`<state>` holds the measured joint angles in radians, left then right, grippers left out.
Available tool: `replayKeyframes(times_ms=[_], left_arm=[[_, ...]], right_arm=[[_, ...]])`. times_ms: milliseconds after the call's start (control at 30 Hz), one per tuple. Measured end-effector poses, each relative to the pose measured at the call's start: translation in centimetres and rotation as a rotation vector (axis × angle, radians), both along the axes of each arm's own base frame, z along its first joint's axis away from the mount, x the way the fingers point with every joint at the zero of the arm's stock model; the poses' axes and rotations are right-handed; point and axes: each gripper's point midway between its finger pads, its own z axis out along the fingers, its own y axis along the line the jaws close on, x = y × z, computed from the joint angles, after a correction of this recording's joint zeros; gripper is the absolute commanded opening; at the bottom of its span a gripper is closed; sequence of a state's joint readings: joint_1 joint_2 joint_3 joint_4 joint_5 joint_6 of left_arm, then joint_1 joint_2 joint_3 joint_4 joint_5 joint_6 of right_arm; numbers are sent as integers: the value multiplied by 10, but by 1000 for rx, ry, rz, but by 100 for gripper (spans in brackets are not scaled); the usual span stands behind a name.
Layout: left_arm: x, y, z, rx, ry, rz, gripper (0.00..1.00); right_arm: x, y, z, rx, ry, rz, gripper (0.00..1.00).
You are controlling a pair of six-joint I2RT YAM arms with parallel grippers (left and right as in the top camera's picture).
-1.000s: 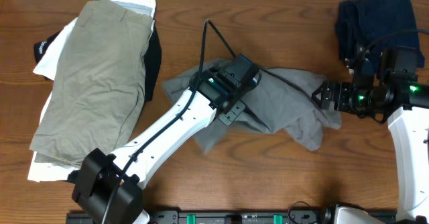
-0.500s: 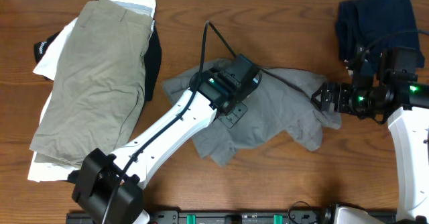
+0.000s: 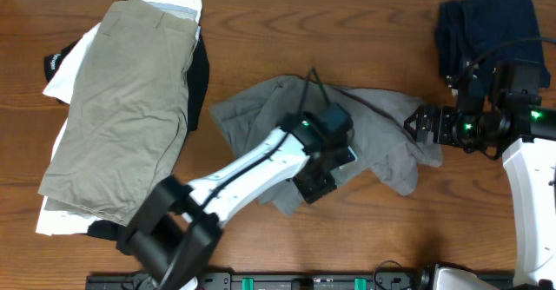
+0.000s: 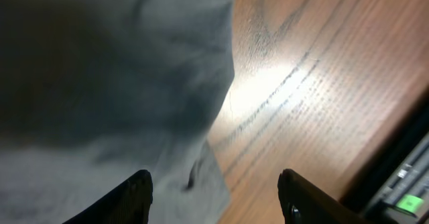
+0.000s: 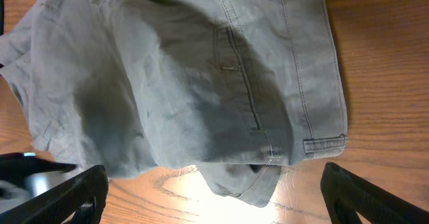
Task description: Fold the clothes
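Robot lab bench on show
Left arm [image 3: 252,164] and right arm [image 3: 530,181] are seen cabled at a wooden table [image 3: 373,12]

The top camera sits high up and looks straight down at the whole table [image 3: 365,12]. The left wrist camera is very close to the grey shorts [image 4: 100,70], so its picture is blurry. It looks down past its own fingers [image 4: 137,197] at the bottom edge. The right wrist camera is farther back, with its fingers [image 5: 74,190] in the bottom corners. All three see the grey shorts, which lie in the middle of the top picture.
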<state>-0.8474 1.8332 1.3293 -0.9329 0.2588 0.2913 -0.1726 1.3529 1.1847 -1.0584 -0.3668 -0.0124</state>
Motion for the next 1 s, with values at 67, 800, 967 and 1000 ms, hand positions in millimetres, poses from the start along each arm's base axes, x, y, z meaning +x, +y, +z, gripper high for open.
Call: replayKeyframes(times_ms=[67,800,967,1000], left_arm=[[-2,1,-11,33,8,-13,62],[19,27,-52,262,-92,9,6],[23,23,-32,240,-111,36,6],[25,21,-26,228,-121,40,6]], right_arm=[[0,0,0,0,0,0,99],[0,0,0,-5,-4,13,99],[-1,0,-1,-5,1,13,99],[-2,0,-1,-4,5,14,99]])
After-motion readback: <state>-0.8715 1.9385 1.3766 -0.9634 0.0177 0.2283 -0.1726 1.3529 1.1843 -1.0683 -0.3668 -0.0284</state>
